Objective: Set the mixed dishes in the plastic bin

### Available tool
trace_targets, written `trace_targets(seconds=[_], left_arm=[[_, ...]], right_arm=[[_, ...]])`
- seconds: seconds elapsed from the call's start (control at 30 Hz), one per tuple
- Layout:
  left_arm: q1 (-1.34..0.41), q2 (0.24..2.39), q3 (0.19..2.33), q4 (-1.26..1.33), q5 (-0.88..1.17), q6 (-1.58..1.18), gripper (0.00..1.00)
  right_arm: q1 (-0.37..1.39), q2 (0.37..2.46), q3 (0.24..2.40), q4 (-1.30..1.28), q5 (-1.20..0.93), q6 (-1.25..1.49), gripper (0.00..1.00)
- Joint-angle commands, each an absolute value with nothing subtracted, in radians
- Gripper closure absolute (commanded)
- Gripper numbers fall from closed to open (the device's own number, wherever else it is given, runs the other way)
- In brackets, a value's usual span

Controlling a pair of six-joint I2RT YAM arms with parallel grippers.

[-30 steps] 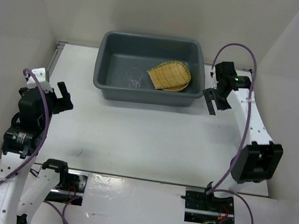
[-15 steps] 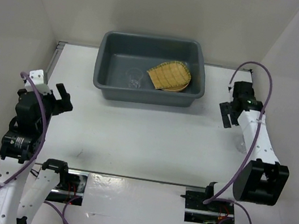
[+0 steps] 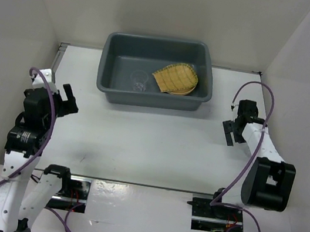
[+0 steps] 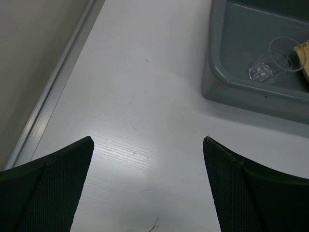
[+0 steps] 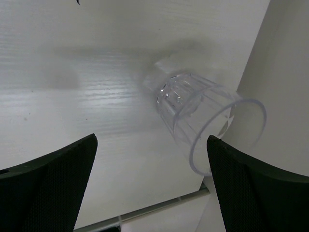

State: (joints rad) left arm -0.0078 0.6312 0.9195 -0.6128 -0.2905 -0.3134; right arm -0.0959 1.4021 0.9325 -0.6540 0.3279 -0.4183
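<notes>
The right jaws are held wide apart, low over the tabletop [image 5: 72,72], with nothing gripped. A clear cup [image 5: 193,113] is seen standing upright just beyond their tips, untouched. Its base is seen towards the middle of the gap and its open mouth is seen nearer the right-hand finger, close by the side wall [image 5: 285,72]. In the top view this cup cannot be made out. The left jaws are likewise spread wide and empty above the tabletop, well apart from the bin [image 4: 227,84]. Farther off, inside the bin, a second cup [image 3: 139,82] is seen standing upright beside the tray [image 3: 175,76], which is laid over a plate [image 3: 188,90] — only the plate's rim is shown. In the left wrist view just a yellow sliver of these is caught at the frame edge.
</notes>
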Motion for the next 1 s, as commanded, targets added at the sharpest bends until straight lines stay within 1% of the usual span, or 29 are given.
trace_targets(seconds=[0.0,0.2,0.4,0.43,0.47,0.5,0.57,0.6,0.67,0.7,0.73,0.8,0.83,0.9,0.93,0.97], left_arm=[[-0.002,0.621,0.914,-0.581,-0.288,-0.298,0.0],[-0.002,0.684,0.914,-0.581,-0.268,-0.288,0.0],[-0.002,0.684,0.914,-0.581,-0.259,-0.288,0.0],[-0.002,0.684,0.914,-0.581,-0.259,-0.288,0.0],[-0.002,0.684,0.914,-0.581,-0.259,-0.288,0.0],[-0.002,0.684,0.914,-0.581,-0.259,-0.288,0.0],[-0.002,0.684,0.914,-0.581,-0.259,-0.288,0.0],[-0.002,0.684,0.914,-0.581,-0.259,-0.288,0.0],[-0.002,0.684,0.914,-0.581,-0.259,-0.288,0.0],[-0.002,0.684,0.914,-0.581,-0.259,-0.288,0.0],[-0.002,0.684,0.914,-0.581,-0.259,-0.288,0.0],[-0.002,0.675,0.914,-0.581,-0.259,-0.288,0.0],[-0.002,0.675,0.914,-0.581,-0.259,-0.288,0.0],[-0.002,0.666,0.914,-0.581,-0.259,-0.288,0.0],[-0.002,0.666,0.914,-0.572,-0.259,-0.288,0.0],[-0.002,0.666,0.914,-0.572,-0.259,-0.288,0.0]], right_arm=[[-0.091,1.42,0.896,-0.499,0.348,-0.44,0.02],[-0.103,1.472,0.905,-0.489,0.328,-0.422,0.02],[-0.132,1.535,0.905,-0.469,0.299,-0.403,0.02],[-0.141,1.536,0.905,-0.469,0.299,-0.403,0.05],[-0.141,1.548,0.905,-0.469,0.285,-0.403,0.09],[-0.141,1.548,0.905,-0.469,0.276,-0.403,0.19],[-0.141,1.548,0.926,-0.48,0.261,-0.403,0.35],[-0.141,1.548,0.927,-0.491,0.261,-0.403,0.53],[-0.141,1.548,0.975,-0.524,0.241,-0.385,0.75],[-0.141,1.548,0.998,-0.561,0.241,-0.385,1.0],[-0.141,1.537,1.026,-0.584,0.227,-0.371,1.0],[-0.141,1.511,1.158,-0.644,0.183,-0.35,1.0],[-0.141,1.511,1.284,-0.707,0.132,-0.33,1.0],[-0.141,1.511,1.435,-0.764,0.069,-0.298,1.0],[-0.141,1.511,1.588,-0.809,-0.01,-0.298,1.0],[-0.127,1.526,1.664,-0.827,-0.052,-0.285,1.0]])
